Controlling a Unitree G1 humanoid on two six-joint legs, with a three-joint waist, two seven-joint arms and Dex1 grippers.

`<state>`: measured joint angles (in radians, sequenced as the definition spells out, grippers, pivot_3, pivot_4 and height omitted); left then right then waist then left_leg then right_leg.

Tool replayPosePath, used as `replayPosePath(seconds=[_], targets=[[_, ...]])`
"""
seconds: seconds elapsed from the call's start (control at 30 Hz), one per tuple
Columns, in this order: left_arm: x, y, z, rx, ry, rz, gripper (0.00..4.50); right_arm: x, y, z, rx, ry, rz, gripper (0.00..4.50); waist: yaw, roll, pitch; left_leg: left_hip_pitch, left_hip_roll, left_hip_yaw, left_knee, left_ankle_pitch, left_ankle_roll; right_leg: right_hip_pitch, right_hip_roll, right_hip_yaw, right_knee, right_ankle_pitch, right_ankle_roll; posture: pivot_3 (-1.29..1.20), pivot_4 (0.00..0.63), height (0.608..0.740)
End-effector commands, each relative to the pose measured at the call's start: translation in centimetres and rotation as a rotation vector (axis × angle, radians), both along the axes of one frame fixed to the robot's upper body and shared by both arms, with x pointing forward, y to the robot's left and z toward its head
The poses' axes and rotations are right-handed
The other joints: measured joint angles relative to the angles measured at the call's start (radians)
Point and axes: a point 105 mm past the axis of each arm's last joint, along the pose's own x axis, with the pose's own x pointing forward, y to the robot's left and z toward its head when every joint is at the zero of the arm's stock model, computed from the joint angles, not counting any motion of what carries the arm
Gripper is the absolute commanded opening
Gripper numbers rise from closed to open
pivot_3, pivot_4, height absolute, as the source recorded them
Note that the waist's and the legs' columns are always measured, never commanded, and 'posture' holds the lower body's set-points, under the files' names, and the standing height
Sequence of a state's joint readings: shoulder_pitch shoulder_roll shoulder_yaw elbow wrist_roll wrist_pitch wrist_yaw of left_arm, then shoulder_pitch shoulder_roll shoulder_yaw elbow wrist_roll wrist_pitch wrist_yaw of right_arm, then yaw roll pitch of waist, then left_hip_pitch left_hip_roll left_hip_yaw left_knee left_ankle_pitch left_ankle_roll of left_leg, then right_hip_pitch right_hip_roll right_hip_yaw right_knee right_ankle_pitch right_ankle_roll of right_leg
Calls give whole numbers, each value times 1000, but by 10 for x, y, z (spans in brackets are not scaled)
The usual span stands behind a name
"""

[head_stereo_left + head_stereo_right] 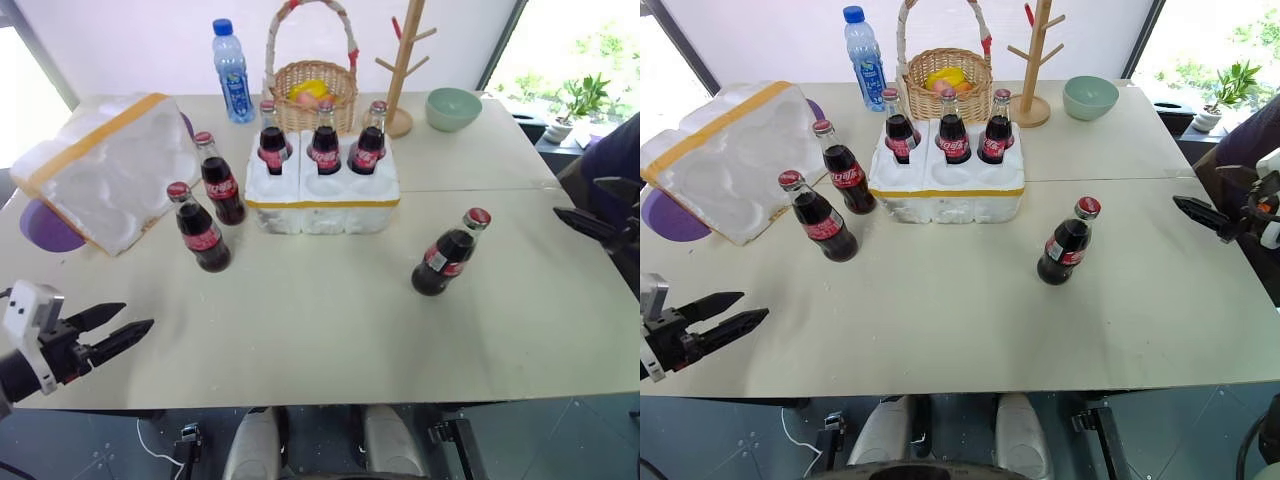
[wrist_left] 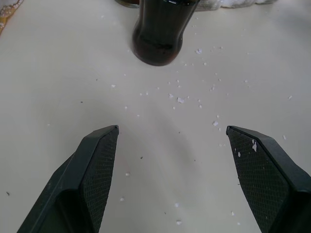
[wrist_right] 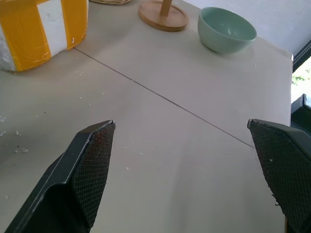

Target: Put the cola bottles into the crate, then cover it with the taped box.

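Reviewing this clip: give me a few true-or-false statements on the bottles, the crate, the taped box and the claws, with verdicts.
1. Three cola bottles stand in the crate. True.
2. The taped box covers the crate. False: it lies on the table to the crate's left.
3. Both the left claw and the right claw are open and empty. True.
4. All loose bottles stand left of the crate. False: two do, one bottle stands to its right.

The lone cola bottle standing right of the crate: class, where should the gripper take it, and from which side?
Probably the lone cola bottle's wide lower body, from the right gripper's side. It stands upright with open table around it, and that gripper's jaws are open.
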<state>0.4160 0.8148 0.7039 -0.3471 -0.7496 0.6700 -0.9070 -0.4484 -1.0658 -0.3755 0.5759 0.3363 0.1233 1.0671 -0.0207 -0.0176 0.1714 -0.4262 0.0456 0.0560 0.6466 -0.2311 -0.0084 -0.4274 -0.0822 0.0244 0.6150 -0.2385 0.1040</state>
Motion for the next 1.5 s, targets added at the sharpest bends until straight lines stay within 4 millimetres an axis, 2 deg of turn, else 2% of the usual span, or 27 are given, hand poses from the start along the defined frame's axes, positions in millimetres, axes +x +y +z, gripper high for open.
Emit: replayPosePath(seconds=[0.03, 0.3, 0.43, 0.47, 0.53, 0.7, 0.77, 0.87, 0.97, 1.07, 1.23, 1.5], targets=[[5, 7, 4, 90, -40, 24, 3705, -3, -4, 13, -1, -55, -15, 4500, 0, 0, 0, 0, 0, 0, 0, 0, 0, 0, 0, 0, 0, 0, 0, 0, 150, 740], [22, 24, 14, 88, -103, 144, 3705, -2, -4, 12, 21, -56, -14, 4500, 1, 0, 0, 0, 0, 2, 0, 0, 0, 0, 0, 0, 0, 0, 0, 0, 150, 740], [29, 20, 21, 64, -141, 127, 3705, -1, 0, 14, 36, -35, 18, 4500, 0, 0, 0, 0, -1, 3, 0, 0, 0, 0, 1, 0, 0, 0, 0, 0, 150, 740], [32, 16, 25, 49, -163, 107, 4120, -1, 3, 16, 49, -24, 39, 4500, 1, 0, 0, 0, -2, 3, 0, 0, 0, 0, 1, 0, 0, 0, 0, 0, 150, 740], [40, 9, 31, 55, -201, 71, 4477, -2, 11, 24, 55, -6, 104, 4500, 1, 0, 0, 0, -2, 3, 0, 0, 0, 0, 1, 0, 1, 0, 0, 0, 150, 740], [56, -12, 43, 44, -260, -12, 4477, 1, 28, 60, 64, 5, 215, 4500, 0, 4, 2, 0, -2, 3, 1, 0, 0, 1, 1, 0, 2, 0, 0, 0, 150, 740], [60, -16, 44, 43, -263, -31, 4477, 0, 38, 77, 75, 4, 281, 4500, 0, 4, 2, 0, -2, 3, 0, 0, 0, 0, 1, 0, 2, 0, 0, 0, 150, 740], [69, -27, 49, 19, -276, -93, 4477, -5, 77, 115, 58, 10, 481, 4500, -1, 6, 3, 0, -2, 3, -1, 0, 0, -1, 3, 0, 2, 0, 0, 0, 150, 740], [78, -37, 47, 17, -276, -139, 4477, -16, 115, 133, 17, 65, 669, 4500, 0, 9, 4, 0, -2, 3, 0, 0, 0, -2, 3, 0, 4, 0, 0, 0, 150, 740], [87, -44, 43, 20, -279, -170, 4477, -26, 145, 140, -6, 100, 795, 4500, 1, 8, 5, 0, -2, 3, 0, 0, 0, -2, 3, 0, 3, 0, 0, 0, 150, 740], [108, -51, 36, 19, -286, -192, 4477, -43, 179, 139, -45, 137, 945, 4500, 8, 8, 5, -2, -3, 3, 0, 0, 0, -3, 0, 0, 3, 0, 0, 0, 150, 740], [136, -69, 32, 10, -315, -245, 4477, -62, 202, 135, -68, 148, 1051, 4500, 8, 7, 5, -2, -3, 3, 1, 0, 0, -2, 1, 0, 4, 1, 1, 0, 150, 740]])
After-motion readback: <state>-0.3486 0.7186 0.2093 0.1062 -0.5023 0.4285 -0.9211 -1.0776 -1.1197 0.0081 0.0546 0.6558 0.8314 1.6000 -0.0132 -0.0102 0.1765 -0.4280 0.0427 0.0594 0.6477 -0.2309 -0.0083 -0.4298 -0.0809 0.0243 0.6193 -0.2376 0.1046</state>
